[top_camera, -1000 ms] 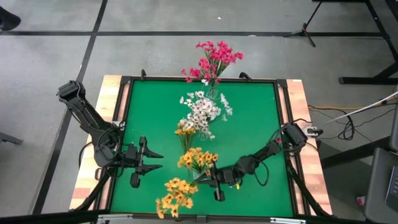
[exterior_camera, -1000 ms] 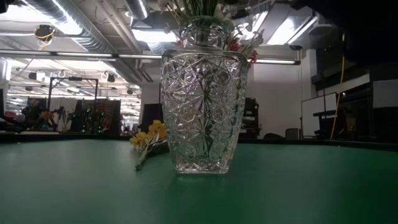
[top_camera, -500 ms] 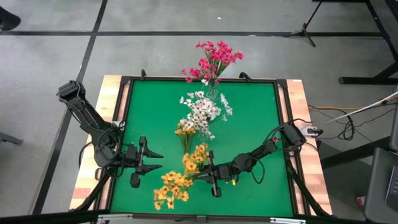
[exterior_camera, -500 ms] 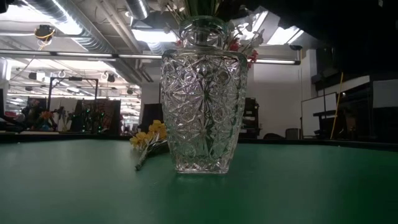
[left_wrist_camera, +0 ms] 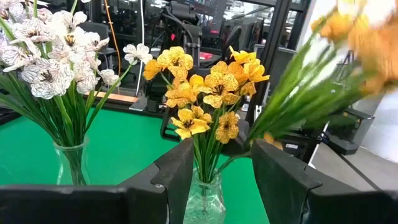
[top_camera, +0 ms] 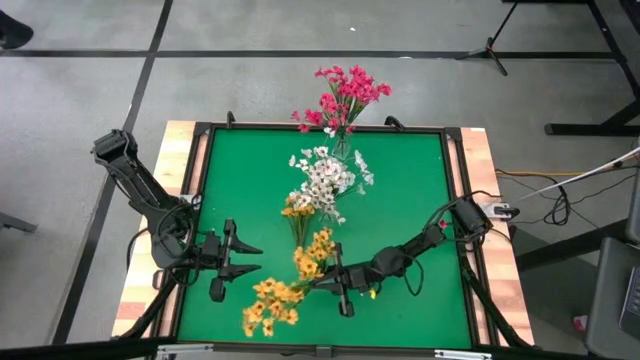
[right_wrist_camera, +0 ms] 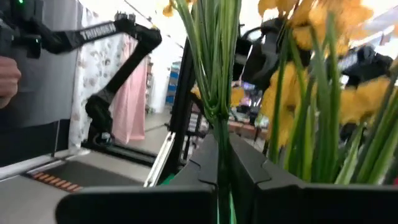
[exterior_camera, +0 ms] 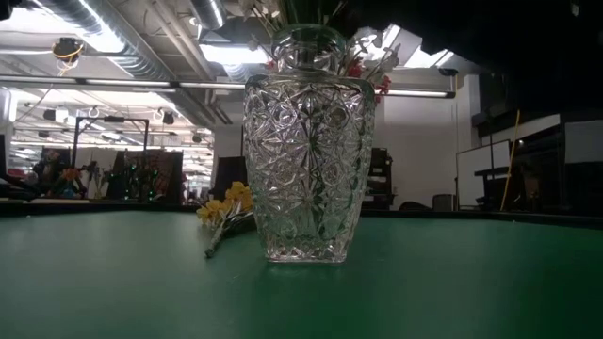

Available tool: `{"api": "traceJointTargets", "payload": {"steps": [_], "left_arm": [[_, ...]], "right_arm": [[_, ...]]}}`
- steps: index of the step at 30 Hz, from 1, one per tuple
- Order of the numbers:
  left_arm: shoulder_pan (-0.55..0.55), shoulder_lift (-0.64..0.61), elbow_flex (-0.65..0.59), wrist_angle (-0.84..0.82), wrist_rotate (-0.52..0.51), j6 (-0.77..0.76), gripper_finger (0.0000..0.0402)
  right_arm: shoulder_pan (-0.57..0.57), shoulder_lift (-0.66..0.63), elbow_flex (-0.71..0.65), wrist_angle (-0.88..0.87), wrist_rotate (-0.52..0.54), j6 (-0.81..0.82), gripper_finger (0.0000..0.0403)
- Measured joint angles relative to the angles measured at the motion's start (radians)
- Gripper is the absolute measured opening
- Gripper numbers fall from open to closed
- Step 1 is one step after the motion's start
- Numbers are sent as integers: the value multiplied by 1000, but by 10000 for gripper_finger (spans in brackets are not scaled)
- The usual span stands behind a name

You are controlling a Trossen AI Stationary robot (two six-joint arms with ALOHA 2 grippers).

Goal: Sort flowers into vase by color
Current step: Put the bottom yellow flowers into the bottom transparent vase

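Note:
The flowers stand sorted in glass vases along the middle of the green mat (top_camera: 400, 190). Pink ones (top_camera: 345, 95) fill a vase (exterior_camera: 306, 160) at the far edge, and white ones (top_camera: 325, 180) stand in a slim vase (left_wrist_camera: 71, 165). Yellow ones (top_camera: 315, 250) are in a vase (left_wrist_camera: 205, 199) nearer the front. A loose yellow sprig (exterior_camera: 226, 212) lies on the mat. My right gripper (top_camera: 328, 284) is shut on another yellow sprig (top_camera: 265, 305), just near-side of the yellow vase. My left gripper (top_camera: 250, 258) waits open at the left, pointing toward that vase. My right gripper pinches the sprig's bundle of green stems (right_wrist_camera: 217, 127) between its two fingers, near the stems' cut end. The fingers come from the table's right, roughly level and tipped slightly up. The stems run on past the fingertips, and the blossoms (top_camera: 262, 308) hang clear of the mat toward the near left.
A black frame (top_camera: 200, 200) borders the mat, with wooden table edge (top_camera: 480, 150) outside it. Cables (top_camera: 540, 195) trail off the right side. Open mat lies to the right (top_camera: 410, 230) and the far left (top_camera: 240, 170).
My right gripper has shifted slightly downward with the yellow sprig. The sprig's blossoms have swung left and a little away from the near edge. The sprig stays clear of the mat.

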Motion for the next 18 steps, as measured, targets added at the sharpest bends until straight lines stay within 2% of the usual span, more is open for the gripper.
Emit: {"api": "traceJointTargets", "payload": {"steps": [4, 12, 18], "left_arm": [[0, 0, 0, 0, 0, 0, 159], [0, 0, 0, 0, 0, -1, 159], [0, 0, 0, 0, 0, -2, 159]], "right_arm": [[0, 0, 0, -26, 38, 23, 25], [0, 0, 0, -62, 34, 42, 13], [1, 0, 0, -79, 81, 100, 77]]}}
